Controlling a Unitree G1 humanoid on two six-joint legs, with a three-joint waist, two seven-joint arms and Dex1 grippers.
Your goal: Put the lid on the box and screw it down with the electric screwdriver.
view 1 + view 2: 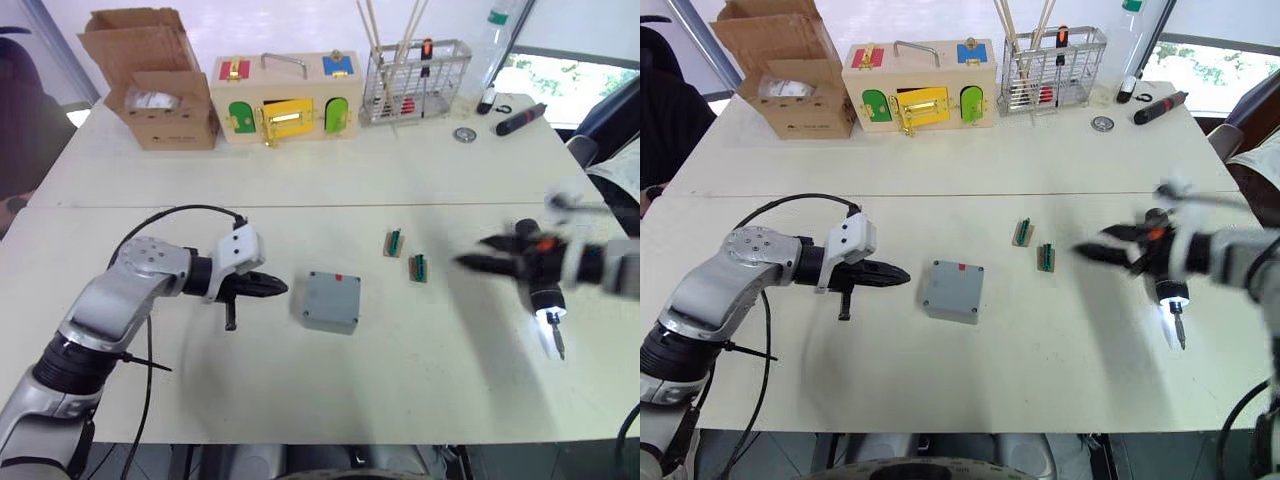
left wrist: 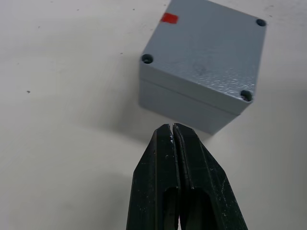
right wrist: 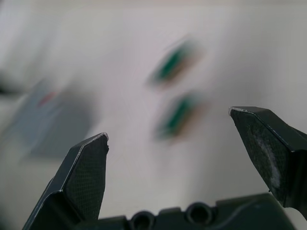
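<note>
The grey box (image 1: pixel 331 303) stands in the middle of the white table, a red mark on its far edge. The lid (image 2: pixel 206 52) lies flat on top of it, its corner holes showing. My left gripper (image 1: pixel 278 288) is shut and empty, hovering just left of the box with its tips pointing at the near side wall (image 2: pixel 182 103). At the right, my right gripper (image 1: pixel 478 253) is open and blurred, empty, and points left towards the box. The electric screwdriver (image 1: pixel 547 303) shows just under that wrist with its tip light on and its bit towards the table's front edge; the arm partly hides it.
Two small green-and-brown pieces (image 1: pixel 394 242) (image 1: pixel 418 267) lie between the box and my right gripper. Along the far edge stand a cardboard box (image 1: pixel 155 85), a wooden box with coloured doors (image 1: pixel 285 100) and a wire basket (image 1: pixel 415 80). A black-and-red pen-like tool (image 1: pixel 520 118) lies at the far right.
</note>
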